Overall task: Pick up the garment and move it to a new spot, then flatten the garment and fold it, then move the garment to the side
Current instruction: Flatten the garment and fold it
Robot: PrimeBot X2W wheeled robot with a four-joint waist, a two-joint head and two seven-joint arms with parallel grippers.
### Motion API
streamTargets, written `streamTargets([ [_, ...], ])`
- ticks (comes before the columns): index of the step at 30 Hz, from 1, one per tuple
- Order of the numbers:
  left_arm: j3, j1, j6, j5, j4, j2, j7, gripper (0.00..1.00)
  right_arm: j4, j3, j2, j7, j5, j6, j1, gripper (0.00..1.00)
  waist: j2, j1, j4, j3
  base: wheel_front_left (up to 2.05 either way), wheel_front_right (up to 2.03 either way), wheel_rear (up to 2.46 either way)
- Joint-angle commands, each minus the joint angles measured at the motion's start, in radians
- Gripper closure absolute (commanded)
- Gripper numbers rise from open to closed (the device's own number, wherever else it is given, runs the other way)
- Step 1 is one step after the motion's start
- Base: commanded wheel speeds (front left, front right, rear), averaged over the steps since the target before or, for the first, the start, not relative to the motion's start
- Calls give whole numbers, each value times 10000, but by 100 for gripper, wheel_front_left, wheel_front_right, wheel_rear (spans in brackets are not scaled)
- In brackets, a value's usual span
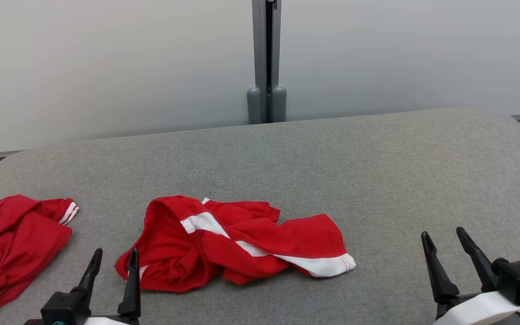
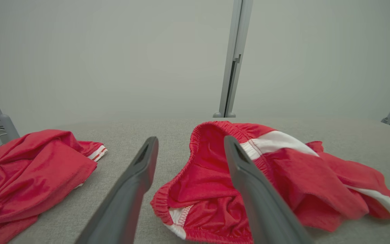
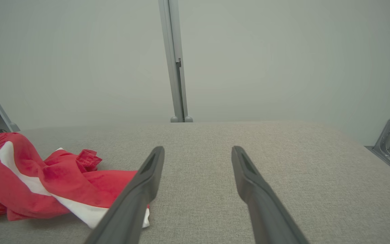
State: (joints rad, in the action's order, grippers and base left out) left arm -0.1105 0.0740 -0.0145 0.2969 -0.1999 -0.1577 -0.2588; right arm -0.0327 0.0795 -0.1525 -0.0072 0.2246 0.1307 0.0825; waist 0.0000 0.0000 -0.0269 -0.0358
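A crumpled red garment of shiny fabric, with a gathered elastic waistband and broad white stripes, lies in the lower centre of the head view on a grey woven-cloth table. Its waistband opening is at the left end of the heap, and a white-edged hem trails to the lower right.

The left gripper stands at the lower left of that frame, its two dark fingers spread wide with nothing between them. Its inner finger overlaps the garment's lower-left edge in the picture; it does not touch the cloth. In the left wrist view these fingers rise from the bottom edge, one over bare table and the other across the open waistband.

The right gripper is at the lower right of the head view, fingers likewise fully apart and holding nothing, well apart from the garment. In the right wrist view the garment's white hem lies at the lower left, beside the left-hand finger.

A second crumpled red cloth with a white-striped cuff lies at the far left of the head view, apart from the first. A grey upright post stands at the top centre, behind the table's far edge.
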Motion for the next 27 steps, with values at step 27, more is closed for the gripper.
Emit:
streamTargets([
  [27, -1243, -2667, 962, 1111, -2068, 664, 2030, 0, -95, 215, 48, -47, 46, 1, -270, 0, 0, 0, -159, 457, 0, 0, 0],
])
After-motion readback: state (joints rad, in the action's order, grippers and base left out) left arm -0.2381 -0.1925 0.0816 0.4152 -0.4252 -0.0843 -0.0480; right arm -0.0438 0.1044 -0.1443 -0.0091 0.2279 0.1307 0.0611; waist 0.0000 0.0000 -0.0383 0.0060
